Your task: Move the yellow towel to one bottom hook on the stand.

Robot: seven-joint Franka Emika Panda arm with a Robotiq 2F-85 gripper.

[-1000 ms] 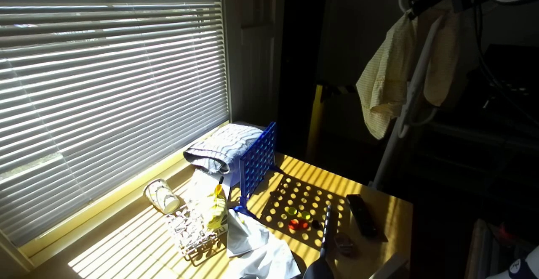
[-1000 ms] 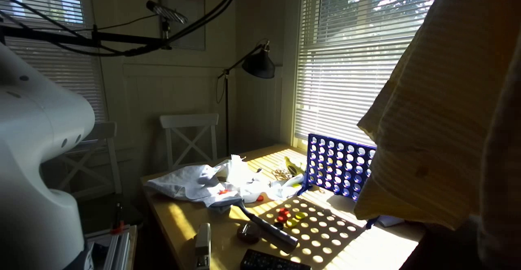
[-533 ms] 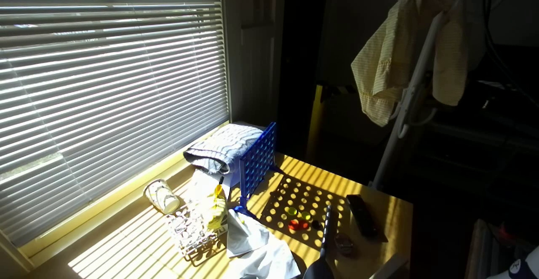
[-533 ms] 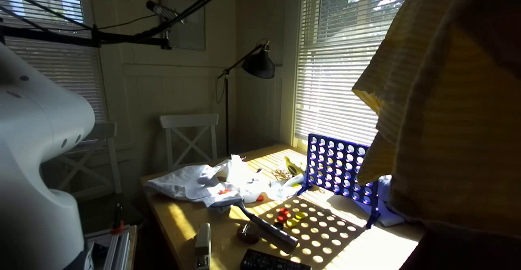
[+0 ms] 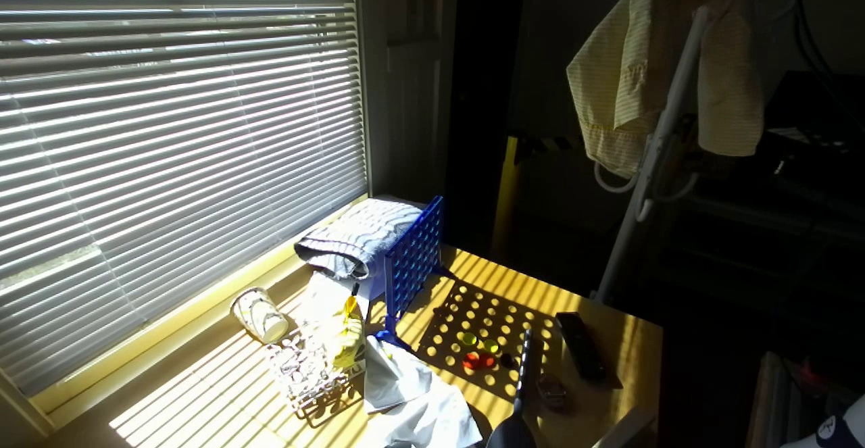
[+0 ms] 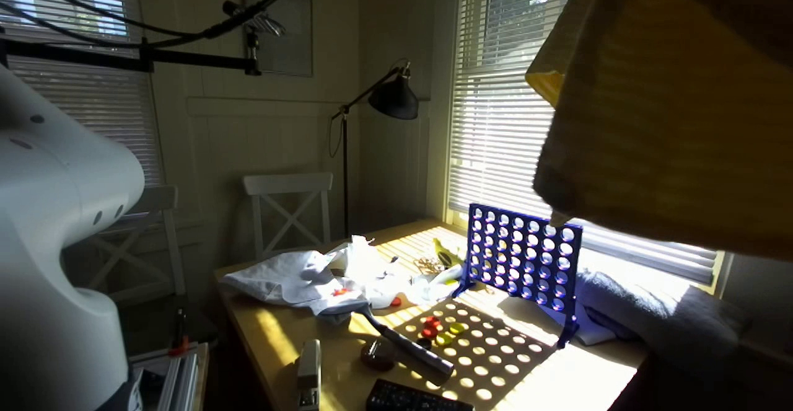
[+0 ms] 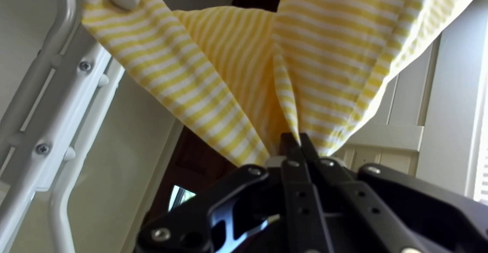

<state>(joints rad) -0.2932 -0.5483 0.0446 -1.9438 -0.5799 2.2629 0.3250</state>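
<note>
Black pincer [image 7: 298, 141] pinches yellow-striped cloth towel [image 7: 324, 54] near white tubular stand [image 7: 63, 110]; hanging on curved bottom hook [image 5: 613, 190] appears outstanding.

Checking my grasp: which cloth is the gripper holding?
The yellow towel, pinched in the gripper; the pale cloth and gray towel lie near the blue rack.

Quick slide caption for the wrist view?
Fingers closed on the striped yellow towel, the white stand at the picture's left.
</note>
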